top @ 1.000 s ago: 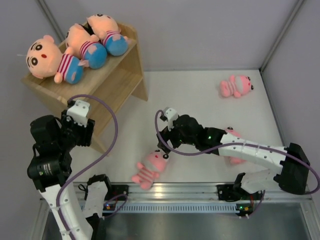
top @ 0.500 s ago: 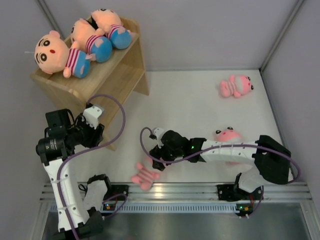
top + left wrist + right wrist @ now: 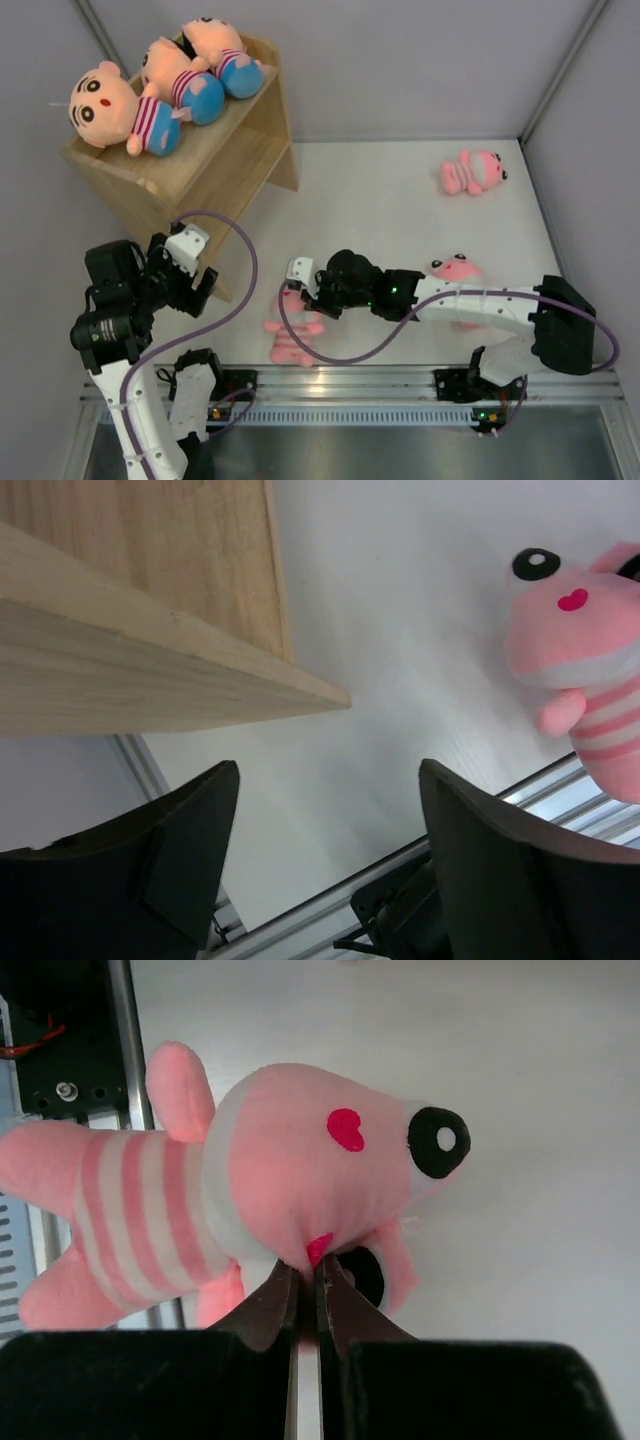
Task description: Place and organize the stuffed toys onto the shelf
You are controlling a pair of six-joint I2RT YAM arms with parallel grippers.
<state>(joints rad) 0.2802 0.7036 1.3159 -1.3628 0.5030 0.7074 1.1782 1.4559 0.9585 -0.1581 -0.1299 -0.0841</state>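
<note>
The right tool (image 3: 308,1275) was pinched on the head of the pink toy (image 3: 280,1170) (its body trailing nearward), to the near-right of the shelf (image 3: 230,150).

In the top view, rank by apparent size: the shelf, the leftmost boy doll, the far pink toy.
1. shelf
2. leftmost boy doll
3. far pink toy
The doll sits raised on the shelf, nearer the camera, so its lead is unsure.

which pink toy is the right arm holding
The pink animal at the near edge by the metal rail; the right arm's jaws pinch its head. The far-right toy and the toy beside that arm lie free.
</note>
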